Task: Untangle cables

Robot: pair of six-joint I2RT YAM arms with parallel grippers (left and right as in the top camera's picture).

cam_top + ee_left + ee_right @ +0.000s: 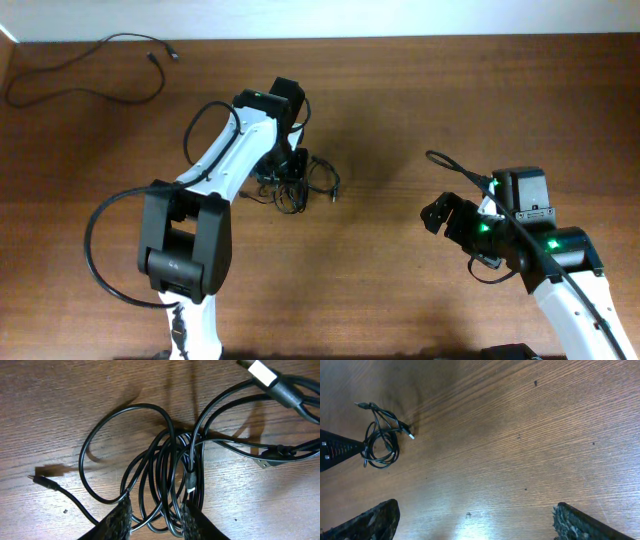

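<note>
Where the tabletop (400, 100) runs into its far-left corner, a lone cable (60, 63) lies in one wide, loose loop. One of its small plug ends points toward the far edge and the other to the right, and the cable is well apart from everything else.

Further right, near the middle of the tabletop, sits the bundle (182, 435), a tangle of thin black cables coiled over one another, with several strands crossing at one knot. The left arm (215, 175) reaches in from the near edge, and its wrist covers part of the tangle from above. In the left wrist view, the left tool (156, 505) is down at the near side of the coil. Its two fingers (122, 520) stand on either side of a handful of strands, with a narrow gap between them. The outer strands look to touch the pads, but the pictures do not show whether the tool is clamped on them or only straddling them.

Three plug ends trail out of the bundle:
- A small plug (42, 481) lies flat on the wood at the left of that view.
- A larger plug with a pale tip (262, 372) is at the top right.
- A metal-tipped plug (262, 462) is below the larger one.

Toward the right edge, the right arm (560, 270) comes in from the near-right corner. The right tool (475, 522) hangs over bare wood with its fingers spread wide apart and nothing between them. The bundle is well apart from it, to its left.
</note>
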